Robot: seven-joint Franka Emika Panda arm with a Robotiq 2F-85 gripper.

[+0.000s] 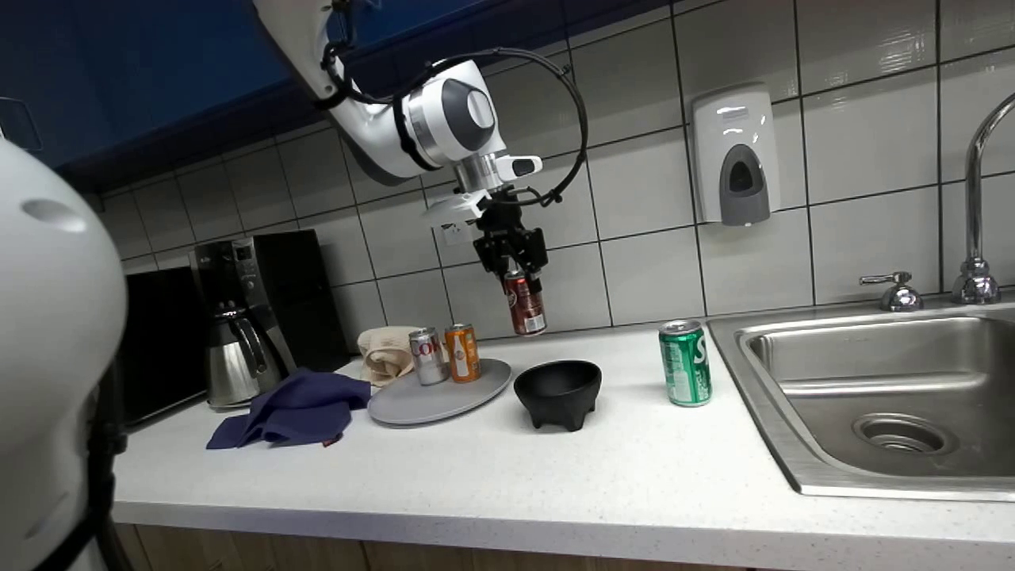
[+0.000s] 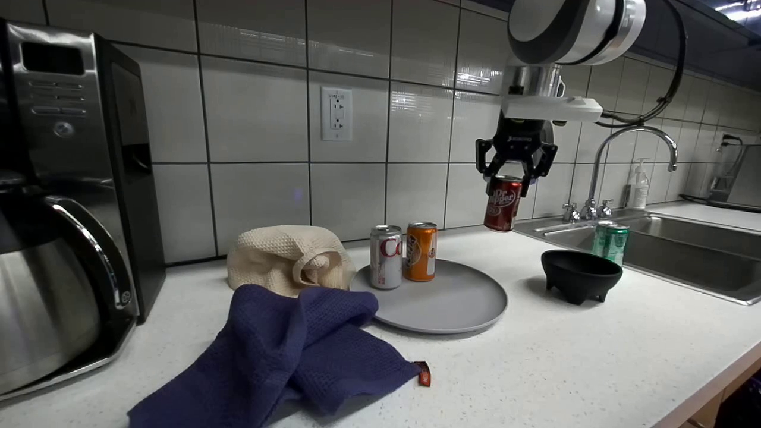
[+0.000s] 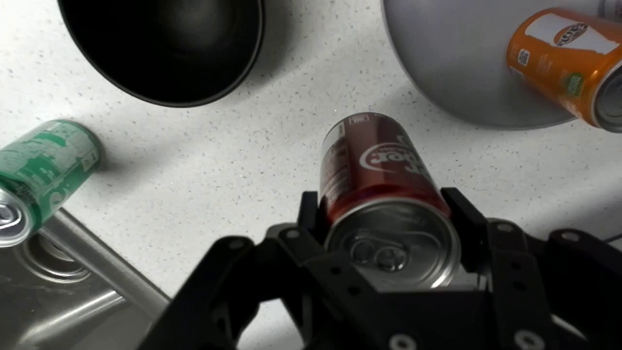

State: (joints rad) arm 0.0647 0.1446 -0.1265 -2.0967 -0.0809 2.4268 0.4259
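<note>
My gripper (image 1: 523, 279) is shut on a dark red Dr Pepper can (image 1: 525, 311), with one finger on each side near its top. The wrist view shows the can's lid and pull tab between the fingers (image 3: 381, 209). The can hangs slightly tilted in the air above the counter in both exterior views (image 2: 502, 205). A black three-legged bowl (image 1: 559, 392) stands nearby. A grey round plate (image 2: 458, 306) carries an orange can (image 2: 421, 252) and a silver can (image 2: 386, 258), both upright. A green can (image 1: 685, 365) stands upright near the sink.
A steel sink (image 1: 761, 412) with faucet (image 1: 977, 238) lies beyond the green can. A purple cloth (image 2: 285, 351) and a beige cloth (image 2: 279, 252) lie by the plate. A coffee maker (image 1: 238, 317) stands at the far end. The tiled wall (image 2: 255, 119) backs the counter.
</note>
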